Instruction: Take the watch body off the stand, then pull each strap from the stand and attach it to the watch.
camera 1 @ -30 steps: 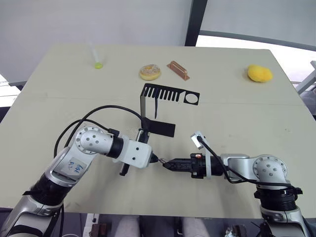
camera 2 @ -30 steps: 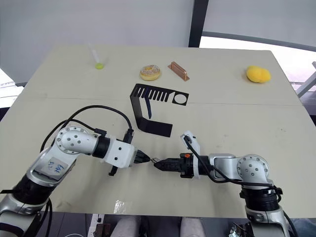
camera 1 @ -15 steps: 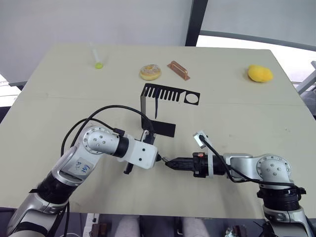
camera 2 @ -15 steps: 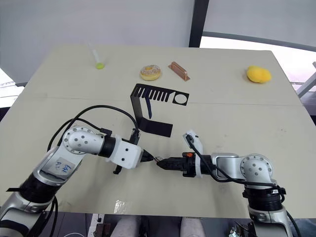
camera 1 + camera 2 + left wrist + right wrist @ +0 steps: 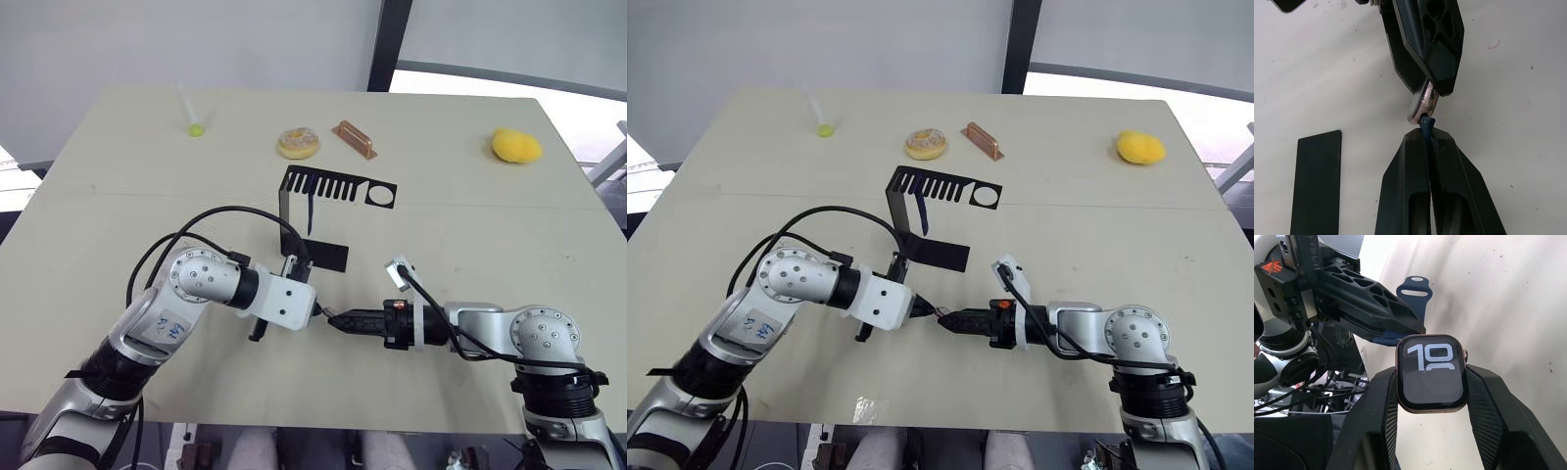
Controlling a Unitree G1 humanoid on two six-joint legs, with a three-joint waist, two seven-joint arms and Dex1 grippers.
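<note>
My right gripper is shut on the watch body, a dark rounded-square case with white digits on its screen. My left gripper is shut on one navy strap, whose end touches the edge of the watch body. The two grippers meet tip to tip over the table's front middle, left gripper against right gripper. The strap's free end sticks out behind the left fingers. The black stand stands just behind them, with a second strap hanging from its slotted top plate.
Along the far side of the table lie a doughnut, a copper-coloured bar, a yellow lump at the right and a green-tipped stick at the left. The left arm's black cable loops near the stand.
My left gripper has moved right with the strap, closing the small gap to the right gripper and the watch body. The right gripper has hardly moved.
</note>
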